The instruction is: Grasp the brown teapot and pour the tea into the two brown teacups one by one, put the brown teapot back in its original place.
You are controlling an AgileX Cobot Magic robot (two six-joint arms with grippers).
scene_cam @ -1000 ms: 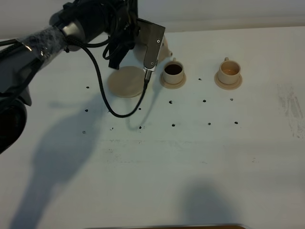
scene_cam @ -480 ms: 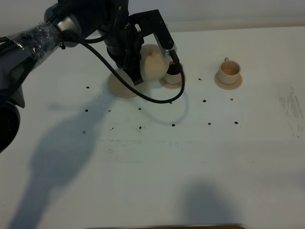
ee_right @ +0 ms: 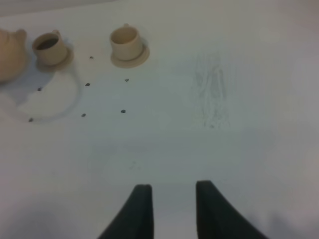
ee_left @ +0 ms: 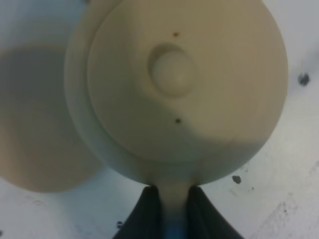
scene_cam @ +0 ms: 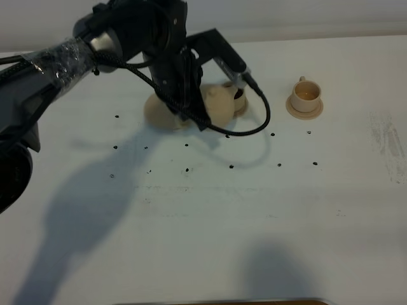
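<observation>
Exterior high: left arm (scene_cam: 70, 54) hides part of teapot (scene_cam: 219, 105) and large saucer (scene_cam: 158, 114); near teacup (scene_cam: 239, 94) mostly hidden behind teapot. Left wrist: teapot blurred, far side cropped. Right wrist: teapot cut by edge.

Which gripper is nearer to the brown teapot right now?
Left. The left gripper is shut on the brown teapot; the right gripper hangs over the table, well away from it.

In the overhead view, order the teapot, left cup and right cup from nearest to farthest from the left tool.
1. teapot, gripped by its handle in the left tool.
2. left cup, close beside the teapot.
3. right cup, alone, farther right.
</observation>
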